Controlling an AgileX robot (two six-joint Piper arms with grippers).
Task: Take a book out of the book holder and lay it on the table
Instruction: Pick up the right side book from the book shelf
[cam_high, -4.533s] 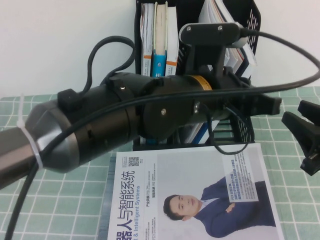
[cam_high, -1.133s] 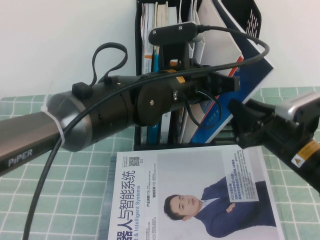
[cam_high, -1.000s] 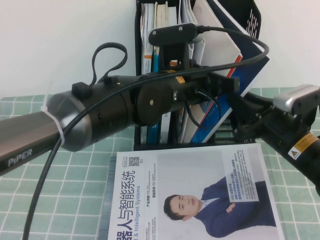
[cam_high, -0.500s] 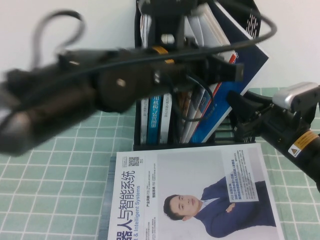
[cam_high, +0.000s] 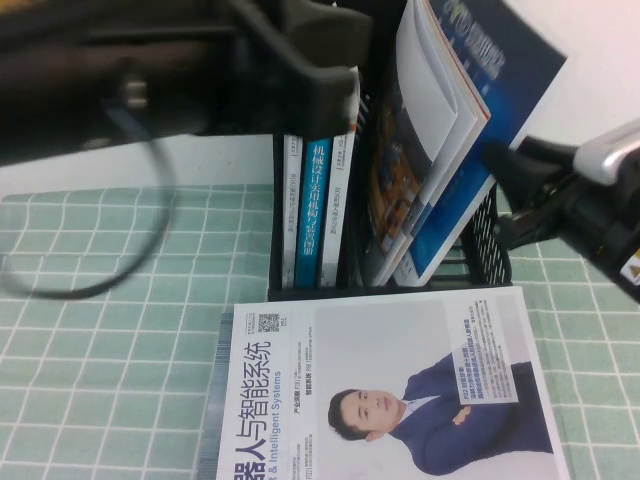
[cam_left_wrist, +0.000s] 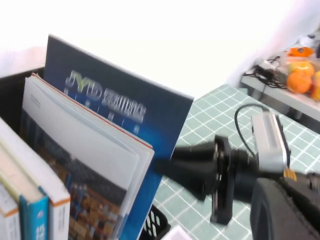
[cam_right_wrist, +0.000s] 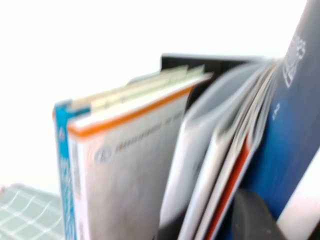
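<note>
Leaning out of the black book holder (cam_high: 488, 248) toward the robot's right, the book (cam_high: 470, 130) shows its dark blue back cover, with its lower end inside the rack. The right pincer (cam_high: 515, 195) sits at that cover's edge; whether it grips, I cannot tell. The left pincer shows at the top of the high view, and the magazine (cam_high: 390, 390) lies flat on the table (cam_high: 110, 340).

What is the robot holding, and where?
The book, by its blue cover's outer edge, in the right gripper beside the book holder; the left gripper, above it, seems empty.
</note>
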